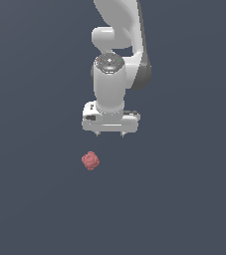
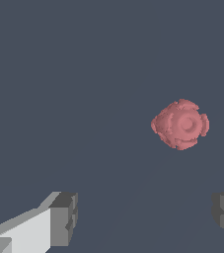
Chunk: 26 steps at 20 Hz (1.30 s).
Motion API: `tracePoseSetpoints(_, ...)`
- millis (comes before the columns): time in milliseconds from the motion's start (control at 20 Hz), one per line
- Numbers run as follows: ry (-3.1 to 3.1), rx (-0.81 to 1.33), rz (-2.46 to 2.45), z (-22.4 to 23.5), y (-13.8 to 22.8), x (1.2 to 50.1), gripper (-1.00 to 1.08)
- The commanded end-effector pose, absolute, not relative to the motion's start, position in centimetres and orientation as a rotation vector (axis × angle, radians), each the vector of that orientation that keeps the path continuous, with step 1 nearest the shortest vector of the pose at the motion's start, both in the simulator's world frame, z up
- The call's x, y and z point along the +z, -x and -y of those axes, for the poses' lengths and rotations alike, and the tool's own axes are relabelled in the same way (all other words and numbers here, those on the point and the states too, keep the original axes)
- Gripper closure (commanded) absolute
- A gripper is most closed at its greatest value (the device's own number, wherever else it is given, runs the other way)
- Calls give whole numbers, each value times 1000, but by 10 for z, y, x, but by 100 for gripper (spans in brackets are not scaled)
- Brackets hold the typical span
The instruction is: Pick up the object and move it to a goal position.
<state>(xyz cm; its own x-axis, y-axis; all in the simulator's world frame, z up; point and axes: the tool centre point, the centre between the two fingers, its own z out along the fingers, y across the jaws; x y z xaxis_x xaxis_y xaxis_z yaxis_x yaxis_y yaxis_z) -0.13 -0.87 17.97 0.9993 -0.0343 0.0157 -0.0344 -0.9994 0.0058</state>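
Dark, featureless ground surrounds us; our gripper point(image 1: 110, 134) hangs with jaws spread wide and empty; the object point(image 1: 90, 160) lies apart, toward the exterior view's left; descending unaligned, we risk a fingertip point(image 2: 64, 217) knocking it rolling.

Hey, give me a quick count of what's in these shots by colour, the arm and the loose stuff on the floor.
Dull red: 1, the small bumpy lump, lying free on the dark floor.
White: 1, the robot arm, its gripper open above the lump and off to the exterior view's right.
Total: 2
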Motion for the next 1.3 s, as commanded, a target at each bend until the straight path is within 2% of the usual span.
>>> tracePoseSetpoints(0,-3134,33,49,9,0,182,-92)
tracePoseSetpoints(600,-3132,27,-42,16,-4,175,-92)
tracePoseSetpoints(1250,-3100,12,-416,45,-23,147,-92)
